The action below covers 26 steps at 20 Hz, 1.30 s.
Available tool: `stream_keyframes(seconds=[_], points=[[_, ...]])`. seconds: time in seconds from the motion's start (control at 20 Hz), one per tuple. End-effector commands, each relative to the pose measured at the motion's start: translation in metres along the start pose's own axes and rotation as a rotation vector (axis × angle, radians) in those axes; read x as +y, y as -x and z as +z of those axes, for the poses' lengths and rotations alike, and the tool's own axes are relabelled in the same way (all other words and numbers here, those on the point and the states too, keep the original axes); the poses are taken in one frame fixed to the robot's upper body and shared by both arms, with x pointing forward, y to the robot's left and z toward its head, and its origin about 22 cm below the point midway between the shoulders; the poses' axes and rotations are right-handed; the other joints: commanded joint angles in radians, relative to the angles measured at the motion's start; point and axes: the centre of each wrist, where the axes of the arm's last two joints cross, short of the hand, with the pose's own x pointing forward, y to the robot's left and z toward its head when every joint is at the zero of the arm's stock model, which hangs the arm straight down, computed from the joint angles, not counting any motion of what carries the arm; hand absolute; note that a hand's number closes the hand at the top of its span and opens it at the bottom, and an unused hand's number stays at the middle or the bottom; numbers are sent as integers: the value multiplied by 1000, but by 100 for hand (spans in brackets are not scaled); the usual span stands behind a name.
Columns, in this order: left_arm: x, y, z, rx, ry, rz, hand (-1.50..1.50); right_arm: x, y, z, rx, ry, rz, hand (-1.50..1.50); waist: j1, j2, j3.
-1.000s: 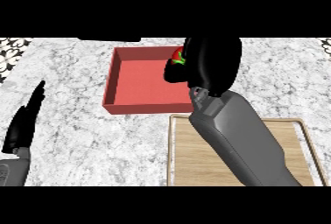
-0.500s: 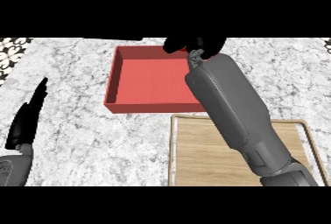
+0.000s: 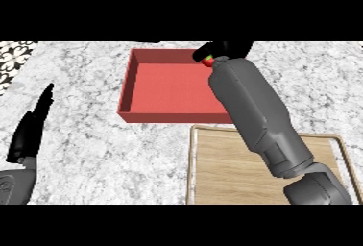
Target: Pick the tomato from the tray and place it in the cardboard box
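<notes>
Right black hand (image 3: 225, 49) curls around the small red tomato (image 3: 208, 61) over the far right corner of the red cardboard box (image 3: 167, 86); best to lower, then uncurl inside its walls.

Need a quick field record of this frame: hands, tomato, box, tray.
right hand: over the box's far right corner, fingers curled round the tomato
tomato: mostly hidden by the hand, only a red and green sliver shows
box: red, open top, on the counter beyond the tray
tray: wooden, near right, partly covered by the right forearm
left hand: open, resting at the view's left edge
counter: grey marble
</notes>
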Motion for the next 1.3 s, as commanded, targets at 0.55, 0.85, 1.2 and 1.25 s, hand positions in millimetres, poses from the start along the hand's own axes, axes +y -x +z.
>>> stream_keyframes(seconds=[0.55, 0.85, 1.2, 1.25], points=[[4, 6, -2, 6, 2, 5, 0, 6, -3, -7, -124, 233, -317, -150, -11, -5, 0], [0, 15, 10, 57, -24, 4, 0, -7, -6, -12, -134, 307, -473, -150, -51, -18, 1], [30, 38, 20, 108, -78, -5, 0, -10, 34, -2, -97, 277, -541, -150, -121, -47, 0], [22, 36, 18, 122, -74, -7, 0, -19, 34, -3, -109, 288, -530, -150, -129, -49, 0]])
